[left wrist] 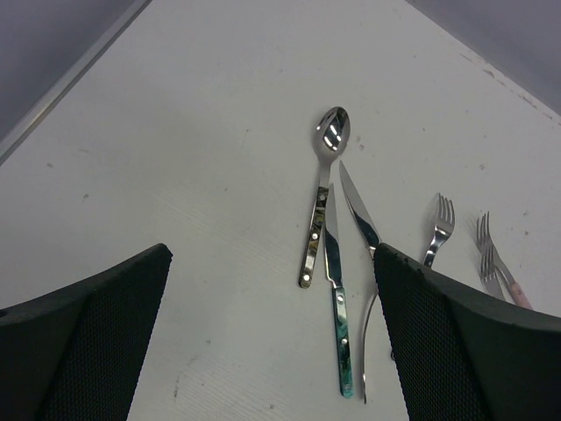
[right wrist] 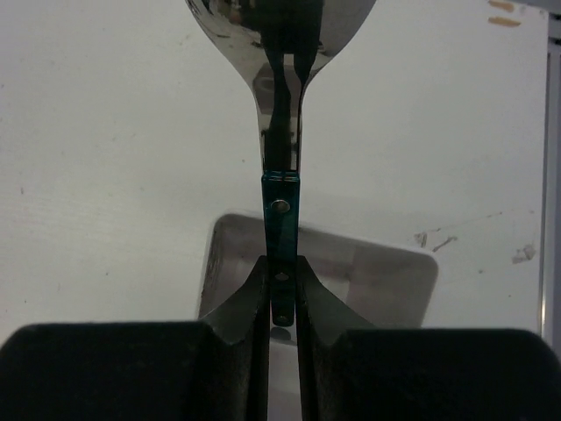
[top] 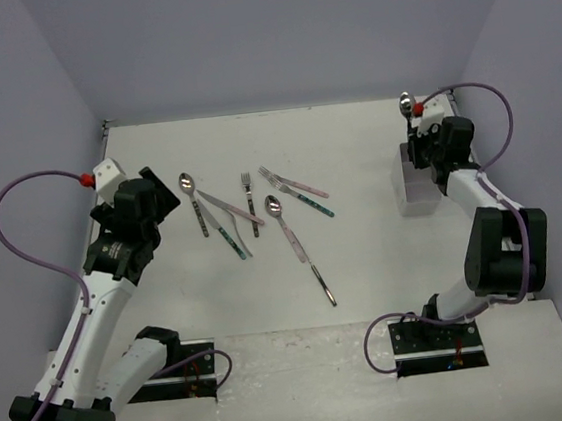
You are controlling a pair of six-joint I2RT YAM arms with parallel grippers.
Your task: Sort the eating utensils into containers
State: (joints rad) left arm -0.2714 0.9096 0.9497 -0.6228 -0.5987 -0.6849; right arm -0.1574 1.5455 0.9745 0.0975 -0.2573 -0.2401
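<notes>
White tabletop [top: 387, 260] between pale lilac walls is being shared by both arms. A teal-handled spoon [right wrist: 280, 132] is being pinched by its handle end in the right gripper [right wrist: 280, 276] over a grey-white container [right wrist: 386, 272] at the table's right side. Loose utensils [top: 274, 206] are being framed mid-table by the left gripper [left wrist: 272, 263], which is being held wide open above them
</notes>
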